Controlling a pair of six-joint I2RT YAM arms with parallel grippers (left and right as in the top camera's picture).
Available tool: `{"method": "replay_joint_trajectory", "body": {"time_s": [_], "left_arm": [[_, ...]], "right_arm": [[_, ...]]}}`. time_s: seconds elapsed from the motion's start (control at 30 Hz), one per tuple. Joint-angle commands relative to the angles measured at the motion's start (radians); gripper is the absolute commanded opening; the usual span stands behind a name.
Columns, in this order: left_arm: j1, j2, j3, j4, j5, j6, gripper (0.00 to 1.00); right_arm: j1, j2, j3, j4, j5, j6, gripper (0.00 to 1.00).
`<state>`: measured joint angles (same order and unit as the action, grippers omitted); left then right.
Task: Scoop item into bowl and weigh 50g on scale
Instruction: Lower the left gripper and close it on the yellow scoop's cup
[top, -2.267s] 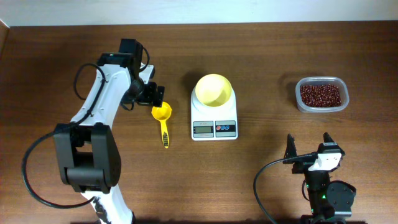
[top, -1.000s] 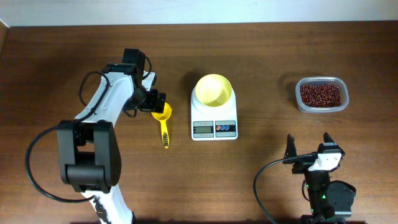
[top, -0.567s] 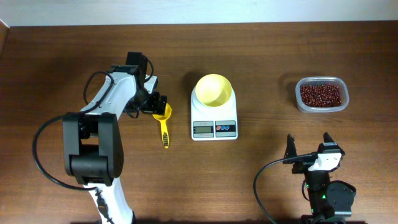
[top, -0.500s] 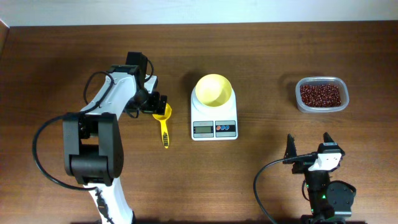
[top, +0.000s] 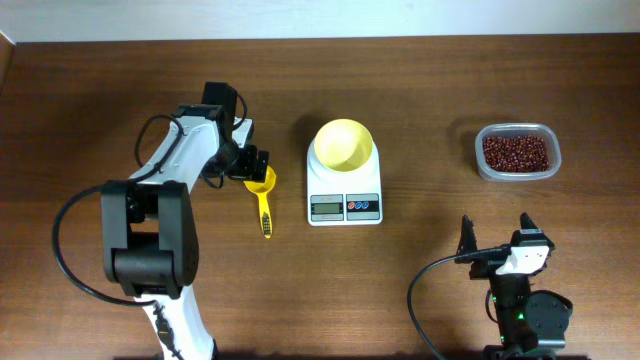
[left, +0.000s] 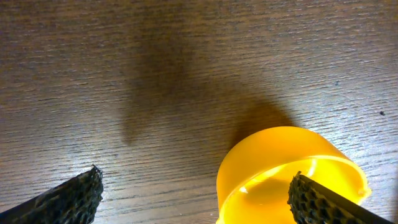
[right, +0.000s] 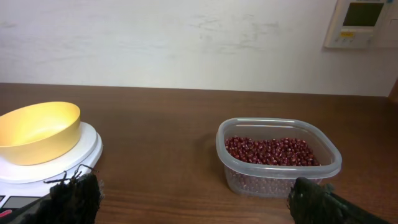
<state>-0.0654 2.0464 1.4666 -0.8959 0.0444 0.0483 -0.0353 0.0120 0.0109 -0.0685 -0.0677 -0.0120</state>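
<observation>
The pale yellow bowl (top: 344, 143) sits empty on the white scale (top: 344, 183); both also show in the right wrist view, bowl (right: 37, 132) on scale (right: 56, 163). The reddish-brown beans (top: 515, 152) fill a clear container (top: 517, 172) at the right, also in the right wrist view (right: 272, 151). A bright yellow scoop (top: 263, 190) lies on the table left of the scale. My left gripper (top: 250, 165) is open and low over the scoop's cup (left: 289, 174), one finger inside the cup. My right gripper (top: 497, 240) is open and empty near the front edge.
The dark wooden table (top: 420, 90) carries all items. A white wall (right: 186, 37) with a wall controller (right: 362, 22) stands behind the table. The left arm (top: 175, 160) reaches in from the front left.
My left gripper has moved down to the scoop's cup. The scoop, bowl, scale and right arm have not moved.
</observation>
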Motion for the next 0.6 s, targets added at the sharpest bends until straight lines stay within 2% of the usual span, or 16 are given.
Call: {"method": "replay_joint_trajectory", "body": {"time_s": [0.0, 0.3, 0.47, 0.57], "left_arm": [[0.002, 0.016, -0.006, 0.001, -0.007, -0.01, 0.99], [0.002, 0.016, -0.008, -0.002, -0.007, -0.01, 0.99], [0.002, 0.016, -0.009, -0.005, -0.007, -0.01, 0.94], [0.002, 0.016, -0.009, -0.006, -0.007, -0.01, 0.85]], "right_arm": [[0.007, -0.008, -0.005, -0.006, 0.001, -0.006, 0.99], [0.007, -0.008, -0.005, -0.006, 0.001, -0.006, 0.99], [0.007, -0.008, -0.005, -0.006, 0.001, -0.006, 0.99], [0.007, -0.008, -0.005, -0.006, 0.001, -0.006, 0.99]]}}
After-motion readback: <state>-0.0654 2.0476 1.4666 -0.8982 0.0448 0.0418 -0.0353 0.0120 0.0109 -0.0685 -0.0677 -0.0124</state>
